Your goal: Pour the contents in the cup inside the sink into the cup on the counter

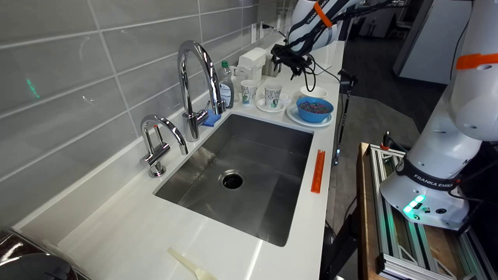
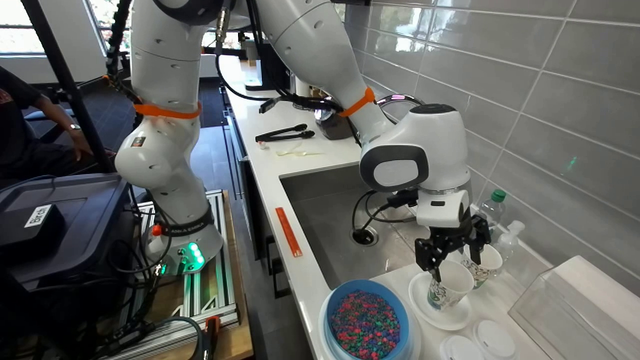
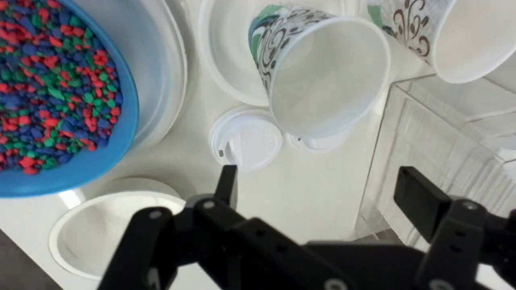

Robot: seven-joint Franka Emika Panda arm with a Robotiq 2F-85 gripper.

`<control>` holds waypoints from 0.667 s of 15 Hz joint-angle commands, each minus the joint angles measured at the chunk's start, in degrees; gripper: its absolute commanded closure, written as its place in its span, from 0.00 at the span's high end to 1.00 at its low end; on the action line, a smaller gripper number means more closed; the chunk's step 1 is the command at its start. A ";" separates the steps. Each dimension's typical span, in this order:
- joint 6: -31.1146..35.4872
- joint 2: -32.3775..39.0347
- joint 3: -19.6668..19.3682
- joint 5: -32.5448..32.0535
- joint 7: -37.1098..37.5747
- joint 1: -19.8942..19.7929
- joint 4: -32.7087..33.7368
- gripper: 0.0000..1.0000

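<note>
No cup shows inside the steel sink (image 1: 268,171), which is in both exterior views (image 2: 320,220). On the white counter (image 1: 128,229) stand two patterned paper cups. One cup (image 1: 273,97) stands upright on a small white plate and looks empty inside in the wrist view (image 3: 278,48). The other cup (image 1: 249,92) stands beside it, nearer the tiled wall; it also shows in the wrist view (image 3: 409,24). My gripper (image 3: 318,173) is open and empty, above the counter past the sink's end.
A blue bowl (image 2: 367,320) of coloured pebbles stands on a white plate, near a white bowl (image 3: 92,237). White lids (image 3: 252,139) and a clear box (image 3: 435,133) lie near the cups. A chrome tap (image 1: 186,89), soap bottle (image 1: 225,87) and orange strip (image 1: 318,171) flank the sink.
</note>
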 commanded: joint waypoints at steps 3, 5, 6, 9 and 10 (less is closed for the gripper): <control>4.33 -7.90 1.36 0.84 -19.52 -0.91 -7.46 1.00; 3.83 -9.68 1.29 -0.22 -25.31 -0.59 -8.93 1.00; 3.55 -10.60 1.67 -1.60 -27.32 -0.87 -9.58 1.00; 3.62 -12.83 1.39 -4.25 -33.93 -0.43 -11.53 1.00; 3.73 -13.45 1.41 -5.02 -35.76 -0.39 -12.10 1.00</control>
